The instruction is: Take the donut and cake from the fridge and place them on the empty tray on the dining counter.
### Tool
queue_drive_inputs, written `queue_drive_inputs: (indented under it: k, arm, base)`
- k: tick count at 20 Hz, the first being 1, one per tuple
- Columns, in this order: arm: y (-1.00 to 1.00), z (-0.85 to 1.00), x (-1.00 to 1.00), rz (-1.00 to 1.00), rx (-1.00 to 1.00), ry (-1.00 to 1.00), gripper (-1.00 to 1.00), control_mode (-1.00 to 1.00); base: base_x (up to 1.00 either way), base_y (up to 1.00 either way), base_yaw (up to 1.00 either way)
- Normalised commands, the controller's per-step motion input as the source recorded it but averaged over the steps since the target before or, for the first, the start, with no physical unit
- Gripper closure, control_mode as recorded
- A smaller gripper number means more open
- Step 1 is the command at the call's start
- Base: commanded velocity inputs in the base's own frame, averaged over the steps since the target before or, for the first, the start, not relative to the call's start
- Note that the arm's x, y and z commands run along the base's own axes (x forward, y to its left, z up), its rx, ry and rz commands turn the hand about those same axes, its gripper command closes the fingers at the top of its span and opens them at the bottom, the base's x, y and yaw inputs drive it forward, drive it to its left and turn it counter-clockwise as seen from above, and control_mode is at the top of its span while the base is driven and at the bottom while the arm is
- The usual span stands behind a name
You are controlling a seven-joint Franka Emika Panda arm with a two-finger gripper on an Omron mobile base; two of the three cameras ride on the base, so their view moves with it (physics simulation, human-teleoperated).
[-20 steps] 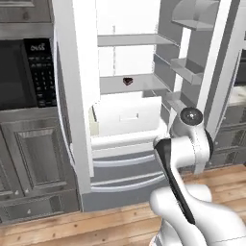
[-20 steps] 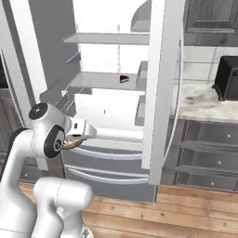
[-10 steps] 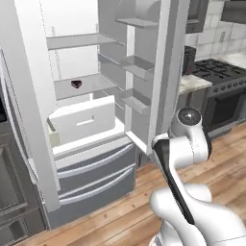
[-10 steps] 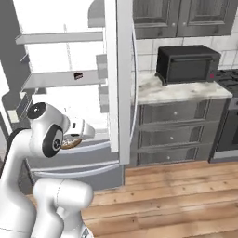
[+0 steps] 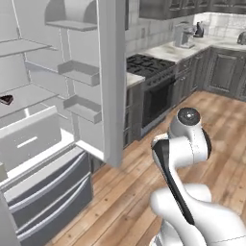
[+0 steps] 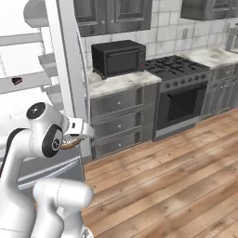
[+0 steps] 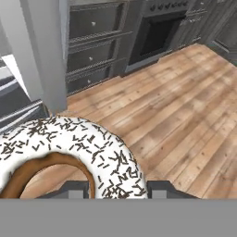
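The two-finger gripper is closed partway around the white-glazed ring donut with dark sprinkles and a tan-brown inner edge; its dark fingertips sit tight against the donut's rim on either side, and the pastry hangs over the bare wooden floor. From the right base view, a brown sliver of the donut peeks out just under the white hand, close against the arm's big rounded joint.

To the left stands the tall grey French-door fridge with its white interior, doors swung open. On a white shelf at the far left of it lies the tiny dark brown wedge of cake with a reddish tint, well apart from the gripper and behind it to the left. The same slice shows on the shelf in the right base view.

Right of the fridge is a black countertop oven on a marble counter, then a dark range.
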Motion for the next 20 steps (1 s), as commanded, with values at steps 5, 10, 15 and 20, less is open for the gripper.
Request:
queue_drive_inputs:
  k: [5,10,15,20]
  arm:
    - [0.00,0.00,0.00,0.00,0.00,0.00,1.00,1.00]
    - [0.00,0.00,0.00,0.00,0.00,0.00,1.00,1.00]
    - [0.00,0.00,0.00,0.00,0.00,0.00,1.00,1.00]
    - [0.00,0.00,0.00,0.00,0.00,0.00,1.00,1.00]
  base:
    - [-0.19,0.00,-0.59]
    - [-0.14,0.00,-0.51]
    - [-0.11,0.00,-0.50]
    - [-0.08,0.00,-0.49]
